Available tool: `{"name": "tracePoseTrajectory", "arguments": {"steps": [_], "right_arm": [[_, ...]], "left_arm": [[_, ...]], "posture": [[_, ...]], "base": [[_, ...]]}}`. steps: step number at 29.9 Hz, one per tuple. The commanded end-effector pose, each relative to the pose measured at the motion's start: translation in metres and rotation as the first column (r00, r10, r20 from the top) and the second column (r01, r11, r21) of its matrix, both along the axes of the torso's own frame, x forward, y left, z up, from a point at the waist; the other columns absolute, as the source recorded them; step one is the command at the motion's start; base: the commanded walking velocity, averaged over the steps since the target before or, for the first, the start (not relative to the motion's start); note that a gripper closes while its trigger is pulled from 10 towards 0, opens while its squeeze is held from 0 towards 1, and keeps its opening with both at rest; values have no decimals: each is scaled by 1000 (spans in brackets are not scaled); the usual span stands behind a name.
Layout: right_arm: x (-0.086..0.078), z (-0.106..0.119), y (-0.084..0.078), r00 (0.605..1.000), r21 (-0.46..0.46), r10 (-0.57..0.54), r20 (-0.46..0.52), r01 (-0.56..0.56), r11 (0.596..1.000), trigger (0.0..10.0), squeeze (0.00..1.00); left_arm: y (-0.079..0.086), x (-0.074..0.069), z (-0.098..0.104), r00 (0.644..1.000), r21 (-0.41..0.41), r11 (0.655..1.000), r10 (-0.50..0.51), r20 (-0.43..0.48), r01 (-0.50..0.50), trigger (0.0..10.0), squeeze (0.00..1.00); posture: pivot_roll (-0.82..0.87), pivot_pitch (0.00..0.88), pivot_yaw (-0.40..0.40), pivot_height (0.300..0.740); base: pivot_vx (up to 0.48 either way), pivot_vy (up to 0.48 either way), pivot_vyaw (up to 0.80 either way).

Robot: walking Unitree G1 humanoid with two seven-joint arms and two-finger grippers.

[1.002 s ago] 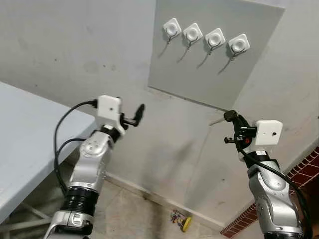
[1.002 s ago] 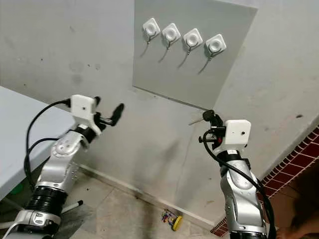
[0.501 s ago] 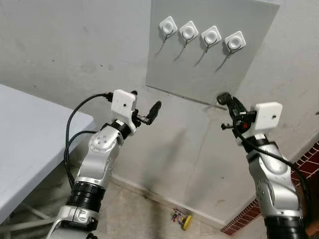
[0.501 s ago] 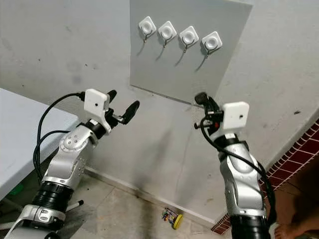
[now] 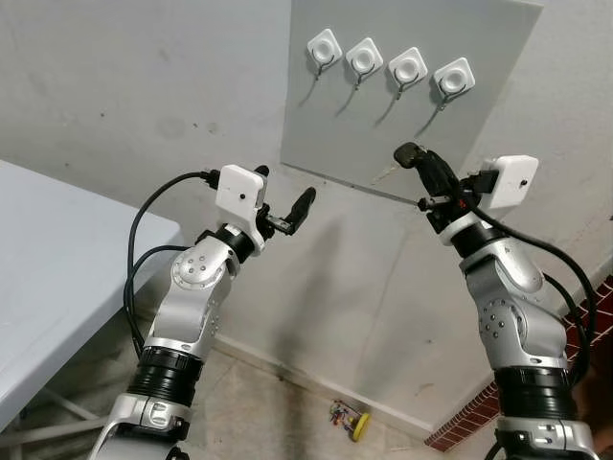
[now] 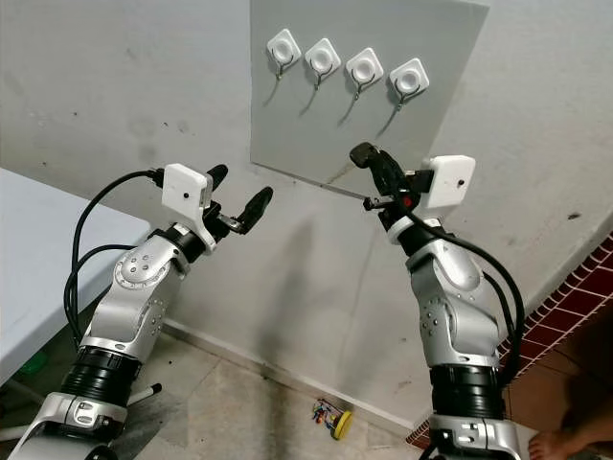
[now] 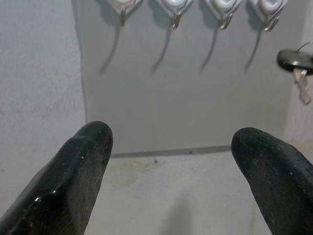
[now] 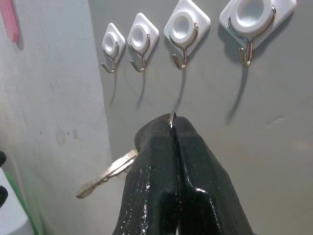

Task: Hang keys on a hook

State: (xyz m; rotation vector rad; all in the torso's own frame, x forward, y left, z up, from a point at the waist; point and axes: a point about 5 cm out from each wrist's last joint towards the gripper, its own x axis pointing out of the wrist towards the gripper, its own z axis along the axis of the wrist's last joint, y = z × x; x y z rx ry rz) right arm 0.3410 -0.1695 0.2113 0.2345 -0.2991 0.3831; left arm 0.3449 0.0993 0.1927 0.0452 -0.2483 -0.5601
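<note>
Right claw (image 8: 172, 128) pinched tight on keys (image 8: 107, 172), one key dangling beside its fingers, four hooks (image 8: 182, 53) on grey panel (image 5: 479, 115) just above and ahead, left claw (image 7: 171, 161) spread wide and empty, facing same panel, bench (image 5: 48, 268) off to its left

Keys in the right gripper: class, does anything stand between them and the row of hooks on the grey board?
Nothing visible does. The right gripper pinches the keys just below the hooks on the grey board, with bare board between them.
</note>
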Motion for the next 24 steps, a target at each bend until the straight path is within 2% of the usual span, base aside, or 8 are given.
{"name": "tracePoseTrajectory", "arguments": {"steps": [1, 8, 24], "right_arm": [[3, 7, -4, 1000, 12, 1, 8, -1, 1000, 10000, 0], [13, 14, -7, 1000, 44, 24, 10, -25, 999, 10000, 0], [34, 34, -22, 999, 84, 2, 44, -6, 996, 10000, 0]], "left_arm": [[-9, -2, 9, 999, 8, 999, -42, 29, 42, 10000, 0], [-18, -7, 12, 996, 25, 996, -82, 46, 81, 10000, 0], [-17, -8, 16, 995, 23, 996, -84, 48, 83, 10000, 0]], "posture": [[12, 0, -91, 740], [15, 0, -87, 740], [20, 0, -83, 740]], "base": [[0, 0, 0], [0, 0, 0], [0, 0, 0]]}}
